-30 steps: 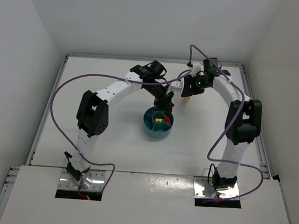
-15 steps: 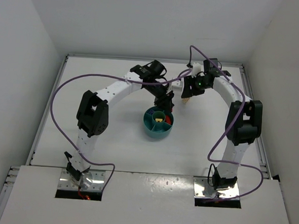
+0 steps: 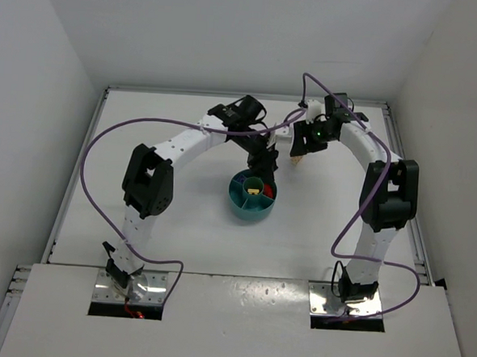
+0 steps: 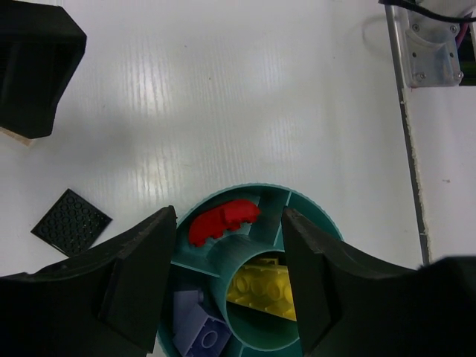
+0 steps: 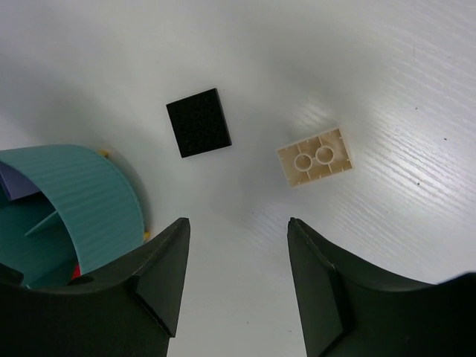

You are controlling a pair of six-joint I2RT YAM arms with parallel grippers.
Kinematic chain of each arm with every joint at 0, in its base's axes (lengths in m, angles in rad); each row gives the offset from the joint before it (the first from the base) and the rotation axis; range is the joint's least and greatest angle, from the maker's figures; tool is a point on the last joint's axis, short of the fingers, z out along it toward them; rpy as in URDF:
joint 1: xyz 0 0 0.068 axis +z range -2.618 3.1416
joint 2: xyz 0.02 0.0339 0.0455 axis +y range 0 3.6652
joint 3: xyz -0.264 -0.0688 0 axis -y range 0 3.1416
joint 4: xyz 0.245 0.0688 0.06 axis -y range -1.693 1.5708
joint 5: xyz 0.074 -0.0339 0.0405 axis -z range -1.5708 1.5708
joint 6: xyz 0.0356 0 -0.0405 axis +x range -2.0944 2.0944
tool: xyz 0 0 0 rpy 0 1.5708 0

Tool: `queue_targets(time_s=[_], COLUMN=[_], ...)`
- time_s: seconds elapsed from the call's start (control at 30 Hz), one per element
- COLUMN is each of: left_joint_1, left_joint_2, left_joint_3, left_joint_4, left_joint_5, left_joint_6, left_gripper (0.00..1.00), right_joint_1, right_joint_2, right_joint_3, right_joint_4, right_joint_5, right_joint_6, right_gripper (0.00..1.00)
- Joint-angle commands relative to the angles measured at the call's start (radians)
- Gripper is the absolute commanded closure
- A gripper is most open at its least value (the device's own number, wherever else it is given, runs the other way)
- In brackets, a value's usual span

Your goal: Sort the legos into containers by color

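Sorting stands unfinished: the teal dish (image 3: pixel 248 212) sits near the middle of the white table (image 3: pixel 178 231), and the left gripper (image 4: pixel 228 217) hangs over its 12 o'clock rim with both jaws spread wide and nothing between them. Directly under that gap a red brick (image 4: pixel 223 221) lies in the wedge compartment at about 3 o'clock of the central cup (image 4: pixel 222 259). A yellow brick (image 4: pixel 262 286) lies inside the cup itself, and a purple brick (image 4: pixel 197 323) lies in the wedge at about 10 o'clock, partly hidden by the left finger. Out on the table at about 1 o'clock of the dish, apart from its wall, lies a flat black plate (image 4: pixel 71 222). The right gripper (image 5: pixel 236 227) hovers above the table just off the dish at about 1 o'clock in the overhead view; its jaws too stand apart, gripping nothing. From its wrist camera, the black plate lies at 11 o'clock of the gap between the jaws and a tan brick (image 5: pixel 315 157) at 1 o'clock, hollow side up with two rings showing. Both lie flat on the table, clear of each other. The dish's outer wall fills the 9 o'clock edge of that view, and the black plate is the nearer of the two loose pieces to it.
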Motion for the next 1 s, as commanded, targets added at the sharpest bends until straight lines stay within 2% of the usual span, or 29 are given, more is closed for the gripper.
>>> queue_targets(time_s=[0.0, 0.1, 0.2, 0.23, 0.3, 0.33, 0.37, 0.43, 0.57, 0.8, 0.97], left_joint_1=[0.016, 0.063, 0.163, 0.185, 0.243, 0.260, 0.277, 0.320, 0.372, 0.406, 0.426], left_joint_2=[0.001, -0.008, -0.008, -0.008, -0.017, -0.017, -0.017, -0.008, -0.008, -0.092, -0.106], left_joint_3=[0.024, 0.066, 0.098, 0.098, 0.098, 0.098, 0.098, 0.098, 0.057, -0.045, -0.066], left_joint_4=[0.073, 0.191, 0.360, 0.445, 0.510, 0.547, 0.556, 0.556, 0.556, 0.556, 0.556], left_joint_5=[0.025, 0.070, 0.079, 0.093, 0.113, 0.125, 0.151, 0.206, 0.220, 0.169, 0.157], left_joint_6=[-0.063, -0.225, -0.495, -0.545, -0.662, -0.689, -0.710, -0.738, -0.757, -0.626, -0.614], left_gripper=[0.36, 0.36, 0.36, 0.36, 0.34, 0.34, 0.34, 0.34, 0.34, 0.32, 0.32], right_joint_1=[0.007, 0.007, 0.016, 0.025, 0.035, 0.045, 0.045, 0.064, 0.073, 0.082, 0.082], right_joint_2=[-0.014, 0.000, 0.026, 0.044, 0.066, 0.080, 0.109, 0.146, 0.196, 0.250, 0.250], right_joint_3=[0.027, 0.017, 0.030, 0.030, 0.063, 0.074, 0.097, 0.131, 0.194, 0.226, 0.206], right_joint_4=[0.017, 0.026, 0.037, 0.046, 0.046, 0.037, 0.037, 0.023, -0.012, -0.046, -0.098], right_joint_5=[0.009, 0.028, 0.096, 0.111, 0.156, 0.170, 0.197, 0.222, 0.277, 0.318, 0.270], right_joint_6=[0.005, 0.014, 0.024, 0.024, 0.011, 0.001, -0.034, -0.115, -0.206, -0.295, -0.371], right_gripper=[0.44, 0.43, 0.37, 0.36, 0.31, 0.28, 0.19, 0.15, 0.12, 0.12, 0.12])
